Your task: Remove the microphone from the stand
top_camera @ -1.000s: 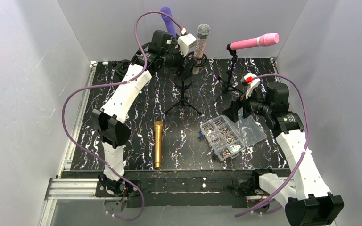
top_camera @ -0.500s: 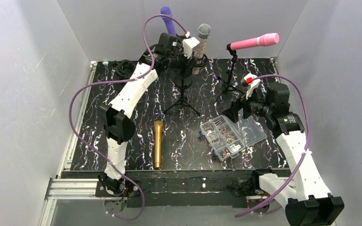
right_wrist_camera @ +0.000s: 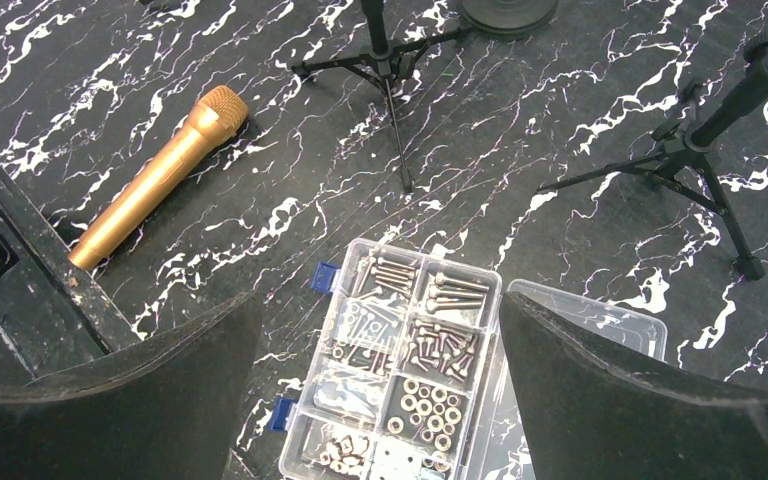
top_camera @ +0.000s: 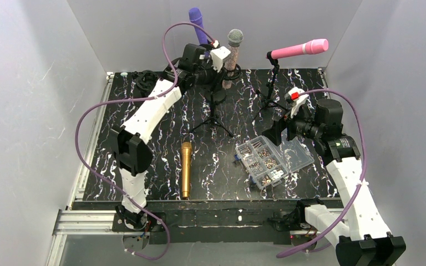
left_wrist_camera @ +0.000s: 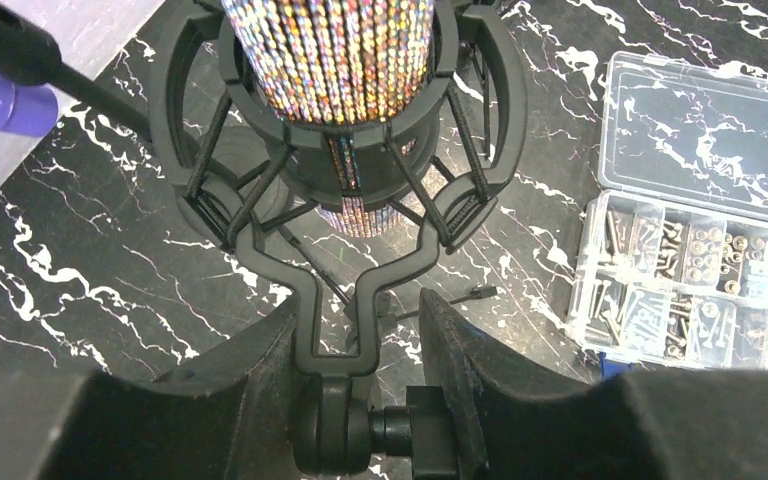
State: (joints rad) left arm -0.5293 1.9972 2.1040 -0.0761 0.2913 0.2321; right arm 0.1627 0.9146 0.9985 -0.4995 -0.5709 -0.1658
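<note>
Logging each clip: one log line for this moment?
left gripper: astride shock mount stem | right gripper: open by screw box | glitter microphone: in mount

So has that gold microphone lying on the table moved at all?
No. The gold microphone lies in the same spot as before, just as far left of the box of screws, its head pointing away from the arms.

Table (top_camera: 161, 138): black, white-veined marble. Gold mic (top_camera: 186, 169); pink mic (top_camera: 299, 49); purple mic (top_camera: 198, 25). Glitter mic (left_wrist_camera: 330, 50): multicolour sparkle, silver head.
</note>
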